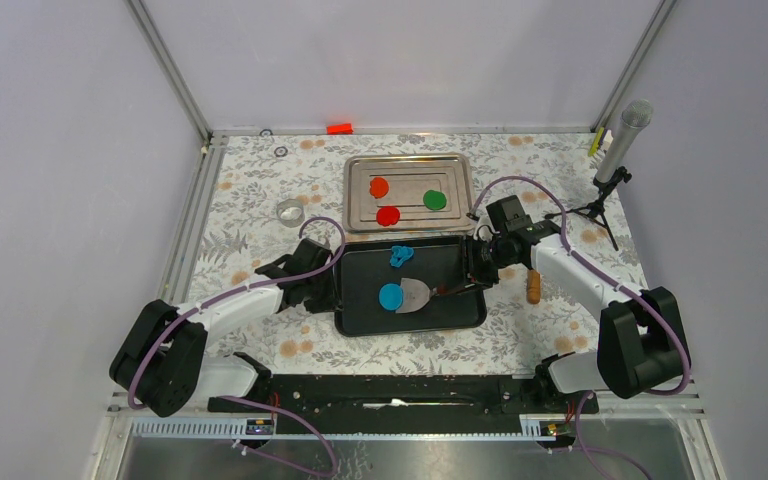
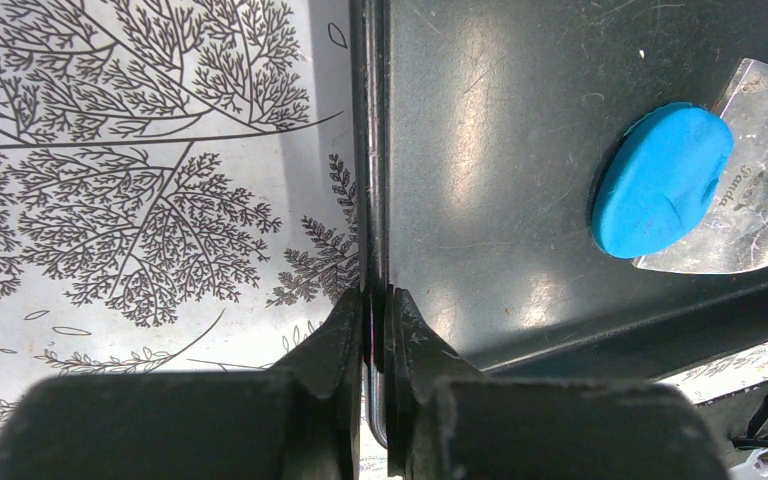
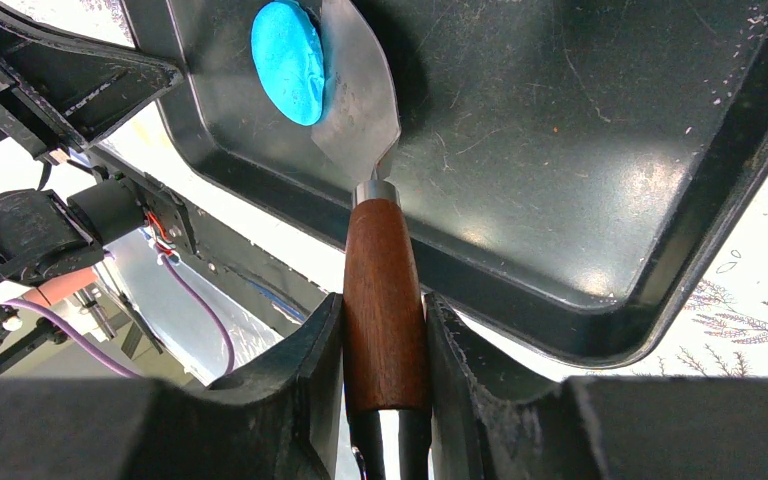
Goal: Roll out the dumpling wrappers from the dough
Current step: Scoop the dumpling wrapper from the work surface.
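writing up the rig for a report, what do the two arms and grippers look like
The left arm and right arm have white shells with black joints and bases. A purple cable runs along each. The left gripper and right gripper have matte black, wedge-shaped fingers with fine scuffs.

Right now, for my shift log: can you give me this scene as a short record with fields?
left gripper: shut on left rim of dark tray
right gripper: shut on wooden handle of spatula
blue disc: on dark tray, spatula blade at its edge
blue scrap: dark tray, far edge
silver tray: holds orange disc, red disc, green disc
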Controlling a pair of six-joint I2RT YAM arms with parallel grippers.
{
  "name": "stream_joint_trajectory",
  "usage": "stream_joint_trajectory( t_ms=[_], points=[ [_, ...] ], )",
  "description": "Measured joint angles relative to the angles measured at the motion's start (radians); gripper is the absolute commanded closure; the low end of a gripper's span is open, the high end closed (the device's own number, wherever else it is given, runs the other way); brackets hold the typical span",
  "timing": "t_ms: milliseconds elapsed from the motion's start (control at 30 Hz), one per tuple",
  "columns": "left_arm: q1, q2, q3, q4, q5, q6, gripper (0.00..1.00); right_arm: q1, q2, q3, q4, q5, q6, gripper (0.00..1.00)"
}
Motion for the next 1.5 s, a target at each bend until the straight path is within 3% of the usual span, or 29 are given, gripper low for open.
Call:
stream_joint_trajectory(
  t_ms=[1500],
  points=[
    [-0.010,-0.006,-0.002,-0.003,-0.014,-0.002,1.00,0.027,0.024,-0.067,0.139,-0.061,0.033,1.00]
  ],
)
